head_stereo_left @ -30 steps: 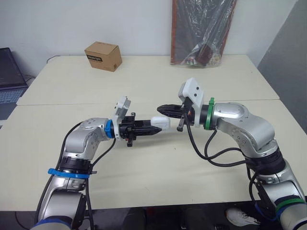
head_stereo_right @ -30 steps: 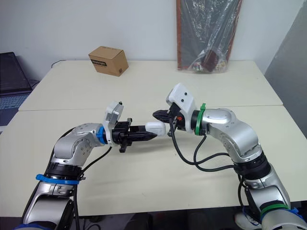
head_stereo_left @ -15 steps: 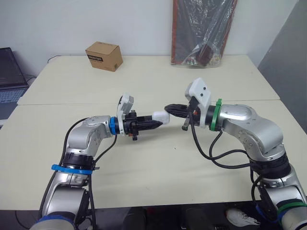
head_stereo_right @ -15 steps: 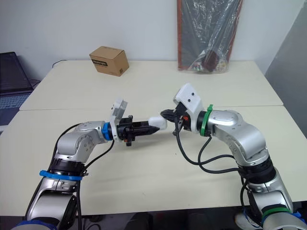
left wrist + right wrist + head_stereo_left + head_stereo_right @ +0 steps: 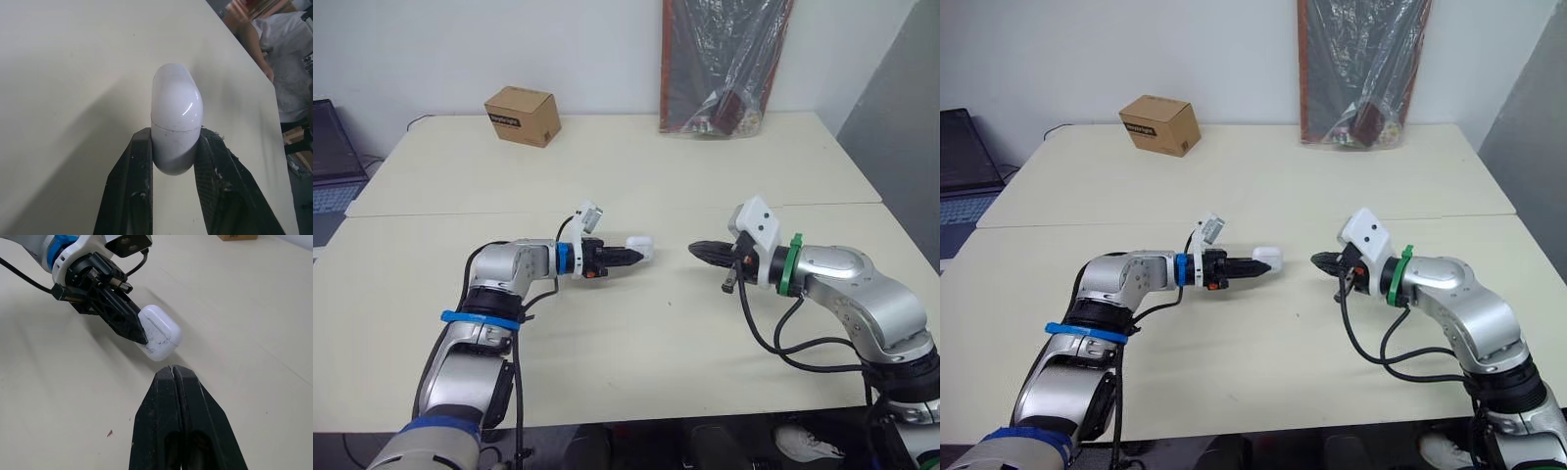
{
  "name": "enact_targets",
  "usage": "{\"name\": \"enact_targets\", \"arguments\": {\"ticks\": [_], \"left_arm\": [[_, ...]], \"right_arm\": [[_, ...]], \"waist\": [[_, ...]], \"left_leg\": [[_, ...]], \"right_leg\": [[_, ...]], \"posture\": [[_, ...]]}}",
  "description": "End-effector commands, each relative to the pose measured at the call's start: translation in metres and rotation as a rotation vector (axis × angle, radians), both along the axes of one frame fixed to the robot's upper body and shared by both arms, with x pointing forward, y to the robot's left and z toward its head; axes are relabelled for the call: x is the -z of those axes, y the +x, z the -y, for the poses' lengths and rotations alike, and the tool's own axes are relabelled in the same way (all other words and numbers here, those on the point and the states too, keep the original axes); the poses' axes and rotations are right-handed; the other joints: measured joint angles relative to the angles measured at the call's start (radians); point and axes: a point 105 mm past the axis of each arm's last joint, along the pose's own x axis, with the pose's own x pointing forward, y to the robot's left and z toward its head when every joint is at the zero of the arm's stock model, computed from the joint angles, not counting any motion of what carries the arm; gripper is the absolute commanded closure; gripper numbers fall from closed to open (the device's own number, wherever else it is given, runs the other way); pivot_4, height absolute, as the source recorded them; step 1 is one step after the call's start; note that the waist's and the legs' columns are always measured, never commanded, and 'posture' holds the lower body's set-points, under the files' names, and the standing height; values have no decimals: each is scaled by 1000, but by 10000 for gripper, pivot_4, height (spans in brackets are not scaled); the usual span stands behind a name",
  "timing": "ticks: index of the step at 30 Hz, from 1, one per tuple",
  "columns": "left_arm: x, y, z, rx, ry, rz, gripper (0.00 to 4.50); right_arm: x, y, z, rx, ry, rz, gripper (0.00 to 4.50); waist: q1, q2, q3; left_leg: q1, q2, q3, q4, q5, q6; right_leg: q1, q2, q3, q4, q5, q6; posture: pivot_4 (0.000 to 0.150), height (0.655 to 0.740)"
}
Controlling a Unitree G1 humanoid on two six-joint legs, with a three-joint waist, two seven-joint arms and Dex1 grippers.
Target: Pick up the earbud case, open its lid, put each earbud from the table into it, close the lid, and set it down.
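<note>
L hand (image 5: 626, 257): closed on earbud case (image 5: 642, 248), fingers clamping its lower half from both sides; rounded lid end sticks out past fingertips. Lid shut, seam line visible. Case sits low over bench (image 5: 636, 343), mid-area; contact w/ surface cannot be told.

R hand (image 5: 695, 249): fingers pressed together, nothing between them. Tip points at case, level w/ it, short gap apart, not touching.

Surroundings: cardboard box (image 5: 522, 115) at far L of bench, well apart from both hands. Dark plastic-wrapped bundle (image 5: 724, 64) leans on wall at far edge. Laptop (image 5: 333, 152) off bench's L side. Person (image 5: 279, 63) in white top beyond bench edge in L wrist view.
</note>
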Motion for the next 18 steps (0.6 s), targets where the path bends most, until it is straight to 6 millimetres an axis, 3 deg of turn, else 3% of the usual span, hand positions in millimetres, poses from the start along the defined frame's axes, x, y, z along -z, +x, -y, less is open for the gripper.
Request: {"name": "enact_targets", "arguments": {"ticks": [1, 12, 18], "left_arm": [[-3, 1, 3, 25, 11, 13, 36490], [17, 7, 4, 4, 109, -12, 36490], [21, 11, -14, -33, 194, 26, 18274]], "right_arm": [[-12, -4, 0, -15, 7, 58, 44873], [-12, -12, -7, -51, 14, 50, 44873], [-11, -12, -9, -52, 17, 51, 45000]], "waist": [[2, 0, 0], [6, 0, 0], [4, 0, 0]], "left_leg": [[0, 0, 0, 0, 0, 0], [0, 0, 0, 1, 0, 0], [2, 0, 0, 1, 0, 0]], "right_leg": [[0, 0, 0, 0, 0, 0], [1, 0, 0, 0, 0, 0], [3, 0, 0, 1, 0, 1]], "posture": [[1500, 7400], [1500, 7400], [1500, 7400]]}}
